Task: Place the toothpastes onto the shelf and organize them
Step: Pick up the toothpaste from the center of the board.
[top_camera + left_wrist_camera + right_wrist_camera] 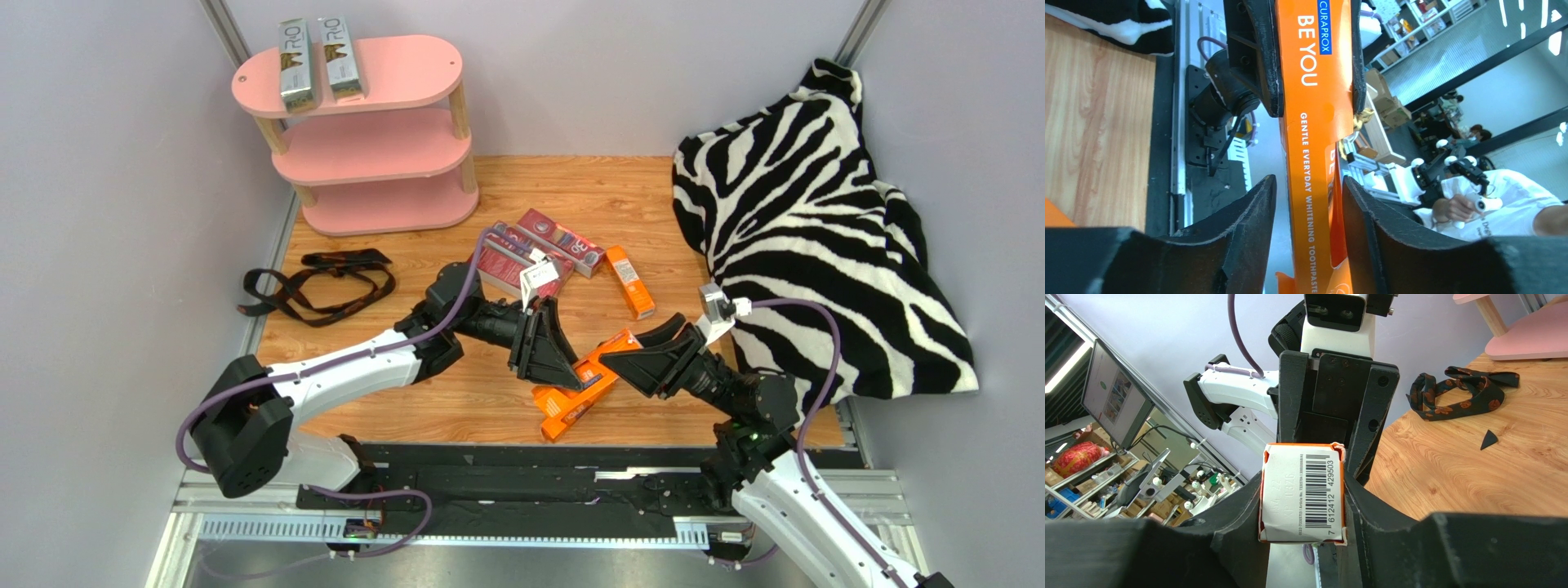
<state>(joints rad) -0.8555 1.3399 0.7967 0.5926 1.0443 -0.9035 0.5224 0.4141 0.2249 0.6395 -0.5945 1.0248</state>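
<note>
Silver-grey cartons [296, 61]: two. Orange cartons [629, 282]: three. Dark red cartons [559, 241]: three. Shelf [405, 67]: one. Strap [319, 284]: one. Zebra cloth [810, 208]: one.

Seen from the room: the top camera, fixed above and behind the arms, looks down on the whole table [662, 196], with the pink shelf [393, 61] far left and the zebra-print cloth [810, 196] right. The left wrist camera sights close along the left gripper [1306, 184] toward the table's near edge and the room beyond. The right wrist camera, as close behind the right gripper [1303, 484], faces the shelf and black strap [1462, 392]. All three share one orange carton [1312, 122].
</note>
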